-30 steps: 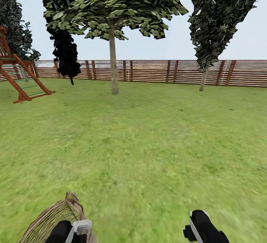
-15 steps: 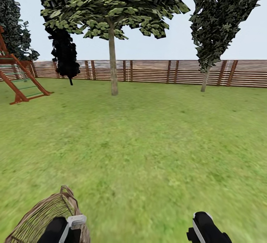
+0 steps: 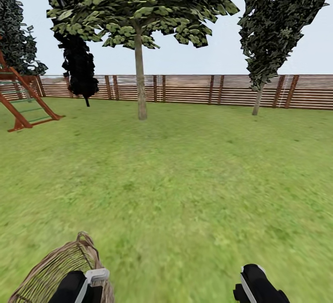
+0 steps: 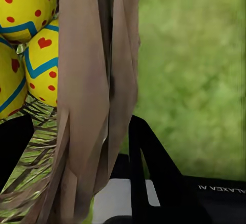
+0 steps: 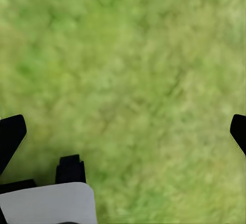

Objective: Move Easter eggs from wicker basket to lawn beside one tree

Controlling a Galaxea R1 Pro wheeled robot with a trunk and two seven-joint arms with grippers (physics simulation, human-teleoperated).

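The wicker basket (image 3: 51,270) hangs at the bottom left of the head view, its wall (image 4: 92,80) pinched between the fingers of my left gripper (image 4: 77,131), which is shut on it. Three yellow Easter eggs with blue zigzags and red dots lie inside it: one (image 4: 25,3), a second (image 4: 43,60), a third (image 4: 7,80). My left gripper's wrist (image 3: 78,289) shows beside the basket. My right gripper (image 5: 123,131) is open over bare lawn (image 3: 185,178), holding nothing. The tree with the pale straight trunk (image 3: 140,76) stands ahead, left of centre and far off.
A brown slat fence (image 3: 208,89) closes the far side of the garden. A wooden playset (image 3: 23,104) is at the far left, a small all-black tree (image 3: 79,67) beside it, and a narrow dark-green tree (image 3: 273,26) at the right.
The whole view has shifted: the playset slid left and the trees grew slightly, so the camera moved. The basket stays in my left gripper, now slightly higher and further left in view.
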